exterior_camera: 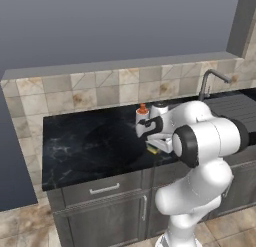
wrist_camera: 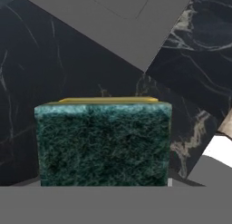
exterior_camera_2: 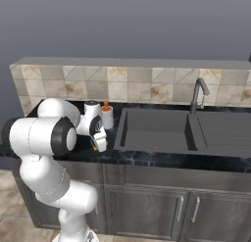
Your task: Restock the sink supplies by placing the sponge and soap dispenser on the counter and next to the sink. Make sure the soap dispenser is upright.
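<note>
The soap dispenser [exterior_camera: 142, 119] [exterior_camera_2: 107, 118] stands upright on the black counter [exterior_camera: 85, 143] [exterior_camera_2: 162, 159], just left of the sink [exterior_camera_2: 156, 130] [exterior_camera: 234, 110]. My gripper [exterior_camera: 154, 147] [exterior_camera_2: 98, 144] points down over the counter's front strip, a little in front of the dispenser and left of the basin. It looks shut on the sponge [wrist_camera: 103, 143]: the dark green face sits right against the hand camera, with a thin yellow edge above it. A yellow corner of the sponge [exterior_camera: 152, 150] [exterior_camera_2: 94, 148] peeks out under the hand. My fingertips are hidden behind it.
The curved grey faucet [exterior_camera: 210, 81] [exterior_camera_2: 197, 95] rises behind the sink by the tiled backsplash [exterior_camera: 95, 93]. A ribbed drainboard [exterior_camera_2: 223, 131] lies right of the basin. Grey drawers and cabinet doors [exterior_camera: 105, 191] sit under the counter. Open black counter stretches left of the arm.
</note>
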You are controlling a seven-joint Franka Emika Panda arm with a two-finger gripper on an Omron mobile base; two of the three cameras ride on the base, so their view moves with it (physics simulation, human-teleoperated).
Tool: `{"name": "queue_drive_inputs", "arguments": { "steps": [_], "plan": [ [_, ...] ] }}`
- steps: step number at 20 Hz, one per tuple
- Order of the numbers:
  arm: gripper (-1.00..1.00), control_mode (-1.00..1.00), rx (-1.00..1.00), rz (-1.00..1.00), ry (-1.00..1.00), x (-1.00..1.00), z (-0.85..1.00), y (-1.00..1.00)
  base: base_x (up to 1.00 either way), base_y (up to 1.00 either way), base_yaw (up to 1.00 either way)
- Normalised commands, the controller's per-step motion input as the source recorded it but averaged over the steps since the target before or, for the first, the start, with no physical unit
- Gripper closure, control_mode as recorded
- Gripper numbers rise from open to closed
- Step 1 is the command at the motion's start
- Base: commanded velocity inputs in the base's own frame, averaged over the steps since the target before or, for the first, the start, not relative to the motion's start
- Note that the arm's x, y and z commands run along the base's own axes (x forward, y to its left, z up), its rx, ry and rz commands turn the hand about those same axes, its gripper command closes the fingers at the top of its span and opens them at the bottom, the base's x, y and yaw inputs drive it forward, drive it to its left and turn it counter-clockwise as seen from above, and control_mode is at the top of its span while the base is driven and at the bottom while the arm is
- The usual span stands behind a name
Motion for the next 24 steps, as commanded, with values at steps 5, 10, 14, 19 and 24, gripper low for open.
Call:
{"name": "queue_drive_inputs", "arguments": {
  "steps": [5,10,14,19,24],
  "plan": [
    [1.00,-1.00,0.00,0.00,0.00,0.14,-0.09,0.03,0.00,0.00,0.00],
    [1.00,-1.00,0.00,0.00,0.00,0.19,-0.11,0.00,0.00,0.00,0.00],
    [1.00,-1.00,0.00,0.00,0.00,0.21,-0.11,0.00,0.00,0.00,0.00],
    [-1.00,-1.00,0.00,0.00,0.00,0.15,-0.13,0.00,0.00,0.00,0.00],
    [-1.00,-1.00,0.01,0.00,0.00,0.04,-0.07,0.00,0.00,0.00,0.00]
  ]
}}
